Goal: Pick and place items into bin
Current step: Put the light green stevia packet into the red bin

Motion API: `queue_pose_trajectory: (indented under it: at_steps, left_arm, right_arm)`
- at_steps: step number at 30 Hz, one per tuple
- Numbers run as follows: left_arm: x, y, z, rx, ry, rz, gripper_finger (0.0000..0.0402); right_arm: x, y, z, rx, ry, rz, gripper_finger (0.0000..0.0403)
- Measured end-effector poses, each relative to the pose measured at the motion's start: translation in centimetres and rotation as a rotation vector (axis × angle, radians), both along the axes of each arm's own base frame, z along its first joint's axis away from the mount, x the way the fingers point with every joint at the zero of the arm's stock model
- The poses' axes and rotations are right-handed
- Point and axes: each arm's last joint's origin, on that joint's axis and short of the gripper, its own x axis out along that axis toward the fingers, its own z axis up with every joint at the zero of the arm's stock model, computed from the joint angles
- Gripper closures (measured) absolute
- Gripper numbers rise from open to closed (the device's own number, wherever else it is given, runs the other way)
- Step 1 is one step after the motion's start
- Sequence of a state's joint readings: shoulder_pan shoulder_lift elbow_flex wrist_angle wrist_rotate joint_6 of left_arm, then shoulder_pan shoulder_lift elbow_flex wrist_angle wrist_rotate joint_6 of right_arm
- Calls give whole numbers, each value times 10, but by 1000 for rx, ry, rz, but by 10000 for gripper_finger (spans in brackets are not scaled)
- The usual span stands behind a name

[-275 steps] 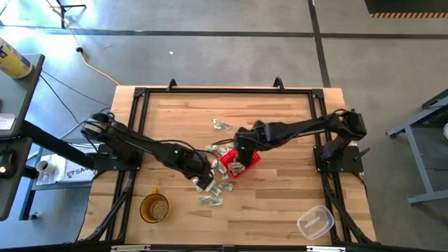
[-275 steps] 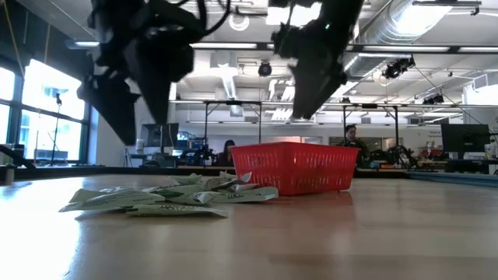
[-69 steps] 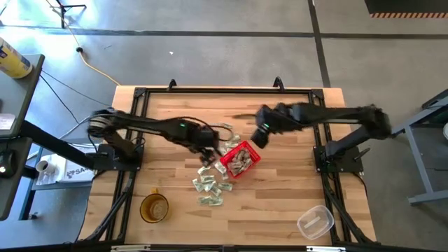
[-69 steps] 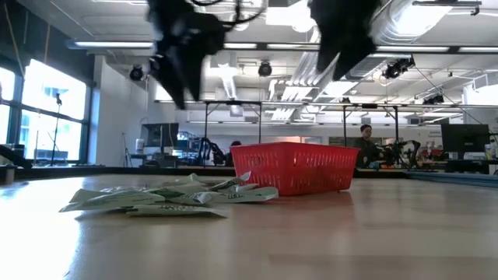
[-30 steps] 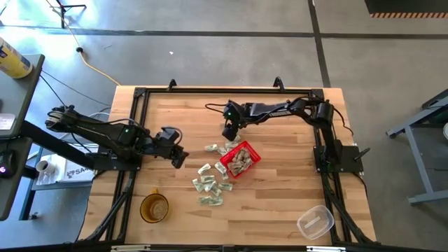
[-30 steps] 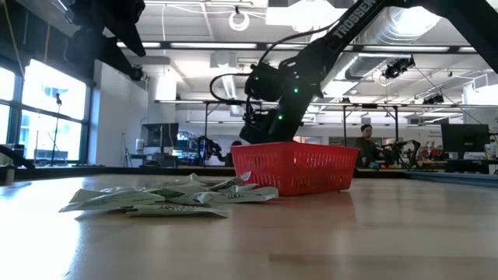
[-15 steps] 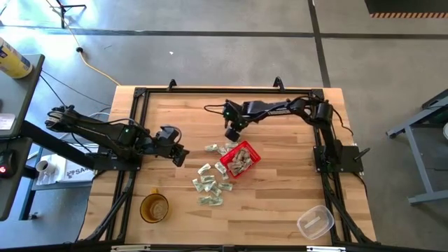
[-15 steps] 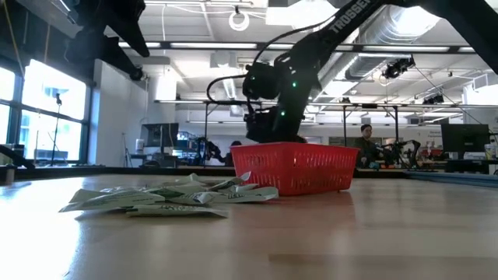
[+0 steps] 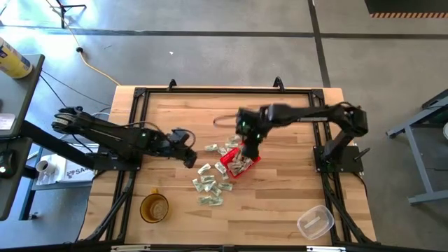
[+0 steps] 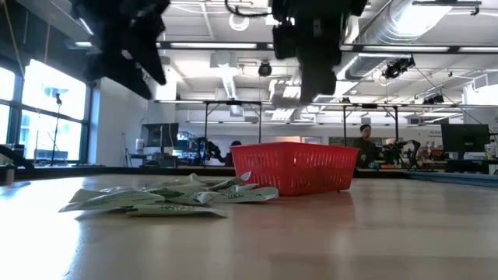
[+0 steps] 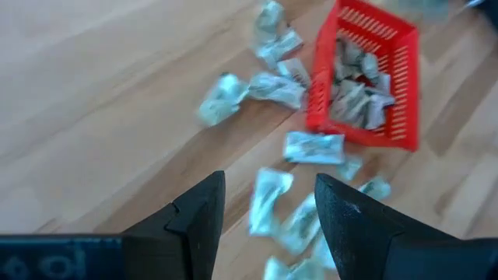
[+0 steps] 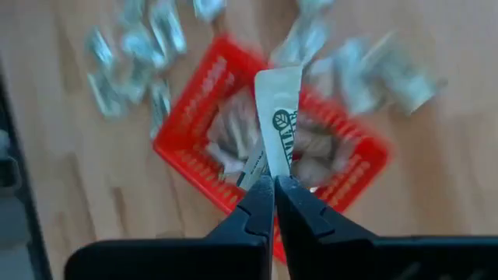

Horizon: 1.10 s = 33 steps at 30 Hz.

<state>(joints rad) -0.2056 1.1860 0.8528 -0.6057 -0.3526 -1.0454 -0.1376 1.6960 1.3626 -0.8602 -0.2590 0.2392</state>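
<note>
Right gripper (image 12: pixel 274 187) is above the small red square plastic basket with perforated sides (image 9: pixel 246 162), fingers pinched fully together on one pale green-and-white wrapper-like packet (image 12: pixel 280 117); the packet sticks up from the fingertips, directly over the basket opening in the right wrist view. In the high view the right gripper (image 9: pixel 249 148) sits over the basket's far edge, near the middle of the wooden worktop (image 9: pixel 280 196). Basket already has several packets inside (image 11: pixel 358 85). Left gripper (image 9: pixel 187 158) hangs over bare worktop to the left of the basket, apart from it, fingers (image 11: pixel 194 214) spread moderately wide with nothing between them. Loose packets (image 9: pixel 210 185) lie scattered on the worktop on the near-left side of the basket, a few more (image 9: pixel 212 148) just left of its far corner. Low view: basket (image 10: pixel 294 167) stands flat on the worktop, loose packets (image 10: pixel 167 198) in a low heap to its left, both arms dark and blurred above. Amber round cup (image 9: pixel 154 208) near the front-left of the worktop, clear plastic container (image 9: pixel 315 222) at the front-right corner, both well apart from the basket. A person (image 10: pixel 366 140) is visible in the room beyond the worktop.
</note>
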Motion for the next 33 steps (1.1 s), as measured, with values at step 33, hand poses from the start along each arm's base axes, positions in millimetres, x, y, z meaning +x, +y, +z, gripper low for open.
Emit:
queue_pose_trajectory:
  at_steps: [33]
  left_arm:
    - [79, 16, -58, -118, -82, -147, 170]
  right_arm:
    - [-52, 45, -63, -254, 319, -268, 347]
